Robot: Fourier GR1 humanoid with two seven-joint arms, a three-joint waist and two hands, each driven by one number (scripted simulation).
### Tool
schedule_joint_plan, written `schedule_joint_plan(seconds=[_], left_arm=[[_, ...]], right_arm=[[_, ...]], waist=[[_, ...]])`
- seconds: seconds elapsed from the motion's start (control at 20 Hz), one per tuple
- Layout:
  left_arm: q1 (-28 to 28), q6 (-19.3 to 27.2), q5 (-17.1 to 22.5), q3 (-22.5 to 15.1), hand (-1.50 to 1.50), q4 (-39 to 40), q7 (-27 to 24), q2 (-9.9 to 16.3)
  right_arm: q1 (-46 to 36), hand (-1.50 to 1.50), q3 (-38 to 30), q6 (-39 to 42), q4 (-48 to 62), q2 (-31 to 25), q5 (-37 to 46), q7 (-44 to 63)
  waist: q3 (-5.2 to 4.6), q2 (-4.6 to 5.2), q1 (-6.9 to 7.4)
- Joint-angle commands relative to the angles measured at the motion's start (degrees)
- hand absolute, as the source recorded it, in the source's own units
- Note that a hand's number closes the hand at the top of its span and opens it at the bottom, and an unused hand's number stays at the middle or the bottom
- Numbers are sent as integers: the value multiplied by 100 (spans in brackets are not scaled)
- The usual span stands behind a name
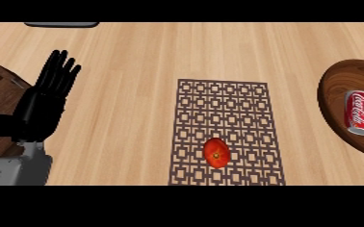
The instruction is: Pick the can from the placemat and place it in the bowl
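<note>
Pale wooden counter planks (142,67) fill my view, running up and down. At about six o'clock lies a brown rectangular placemat with a cut-out lattice pattern (226,115), and on its lower half I see a red tomato-like fruit (216,153) lying on the weave. Over at three o'clock, a dark wooden bowl (332,96) is cut by the view's edge; inside it lies the red soda can with white lettering (355,111), on its side and partly out of frame, so the can is in the bowl and well apart from the placemat. At nine o'clock my black left hand (41,107) rests with straight fingers pointing up, holding nothing. I cannot see my right hand. A grey object's edge (61,24) shows at eleven o'clock.
</note>
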Motion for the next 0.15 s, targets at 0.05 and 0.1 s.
schedule_joint_plan(seconds=[0.05, 0.1], left_arm=[[-33, -80, 114, 44, 0, 25, 50, 11], [-25, 75, -19, 0, 0, 14, -15, -75]], right_arm=[[287, -150, 3, 883, -39, -236, -6, -547], [367, -150, 17, 867, -66, -234, 2, -574]], waist=[[11, 8, -4], [24, 16, -27]])
